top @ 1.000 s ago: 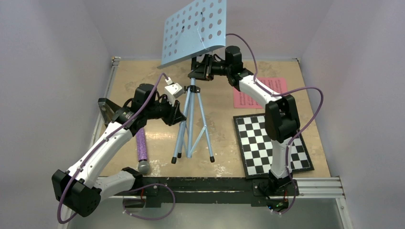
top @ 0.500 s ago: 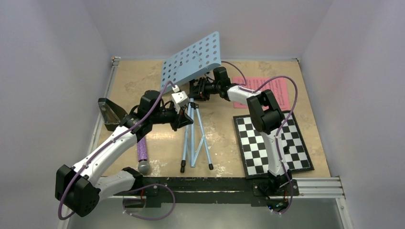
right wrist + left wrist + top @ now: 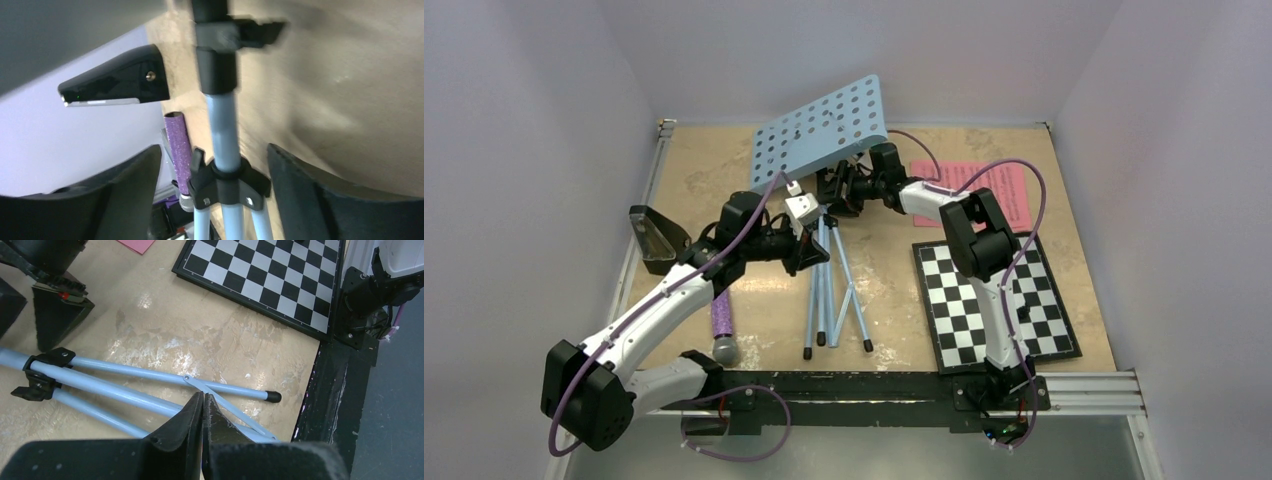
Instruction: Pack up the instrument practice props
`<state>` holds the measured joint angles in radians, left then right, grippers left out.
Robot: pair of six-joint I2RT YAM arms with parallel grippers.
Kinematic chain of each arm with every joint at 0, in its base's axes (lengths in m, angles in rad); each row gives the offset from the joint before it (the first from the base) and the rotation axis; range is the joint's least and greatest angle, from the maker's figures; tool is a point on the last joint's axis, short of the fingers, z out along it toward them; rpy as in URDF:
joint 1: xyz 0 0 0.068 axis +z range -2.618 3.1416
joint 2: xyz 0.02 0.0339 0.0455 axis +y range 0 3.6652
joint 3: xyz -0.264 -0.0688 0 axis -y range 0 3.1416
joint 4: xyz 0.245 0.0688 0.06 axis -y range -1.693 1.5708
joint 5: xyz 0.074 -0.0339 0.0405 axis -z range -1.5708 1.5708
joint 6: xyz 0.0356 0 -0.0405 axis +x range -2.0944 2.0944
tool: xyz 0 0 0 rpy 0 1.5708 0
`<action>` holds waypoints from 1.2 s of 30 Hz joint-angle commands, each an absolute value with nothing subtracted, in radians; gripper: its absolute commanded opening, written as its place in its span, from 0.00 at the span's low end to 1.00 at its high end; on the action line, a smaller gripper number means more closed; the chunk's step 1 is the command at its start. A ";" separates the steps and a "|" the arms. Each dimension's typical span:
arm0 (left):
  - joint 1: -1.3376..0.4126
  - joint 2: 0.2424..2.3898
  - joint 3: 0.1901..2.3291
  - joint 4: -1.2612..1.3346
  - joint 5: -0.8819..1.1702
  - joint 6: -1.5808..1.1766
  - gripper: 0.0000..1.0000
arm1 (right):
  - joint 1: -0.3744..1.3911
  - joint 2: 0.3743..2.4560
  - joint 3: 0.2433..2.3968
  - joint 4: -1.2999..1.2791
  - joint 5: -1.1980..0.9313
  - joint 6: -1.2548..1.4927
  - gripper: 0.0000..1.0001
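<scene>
The light-blue perforated music stand [image 3: 824, 128] leans back over the table, its tripod legs [image 3: 829, 300] drawn close together on the tabletop. My right gripper [image 3: 832, 190] is open, one finger on each side of the stand's pole [image 3: 222, 125] just above the black leg collar [image 3: 227, 182], neither touching it. My left gripper [image 3: 203, 399] is shut with nothing visibly between the jaws, its tips right over a thin leg brace [image 3: 220, 395]. The black pyramid metronome [image 3: 654, 238] lies at the left edge. Pink sheet-music pages [image 3: 989, 190] lie flat at the back right.
A purple glitter microphone [image 3: 722, 320] lies near the left arm. A black-and-white checkered board [image 3: 994, 300] sits at the front right, under the right arm. A black rail [image 3: 874, 385] runs along the near edge. Walls close in on three sides.
The stand has sunk lower and tipped back, and its legs have folded closer together. The right gripper came down with it and opened off the pole. The left gripper closed.
</scene>
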<state>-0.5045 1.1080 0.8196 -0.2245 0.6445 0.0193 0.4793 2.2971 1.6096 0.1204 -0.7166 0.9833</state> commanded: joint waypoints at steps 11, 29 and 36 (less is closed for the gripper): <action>-0.458 1.178 0.839 -0.215 0.542 -0.055 0.27 | 0.363 2.061 1.321 0.330 -0.803 1.065 0.98; -0.425 1.488 0.889 -0.132 0.646 -0.292 0.10 | 0.283 1.747 1.229 0.180 -0.840 0.784 0.98; -0.411 1.652 0.943 -0.265 0.528 -0.186 0.00 | 0.282 1.720 1.205 0.148 -0.851 0.706 0.98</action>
<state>-0.4313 1.5917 0.9131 -0.1822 0.5869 -0.2485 0.2867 1.7508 1.2255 0.1829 -0.8291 0.7956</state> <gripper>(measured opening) 0.011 0.983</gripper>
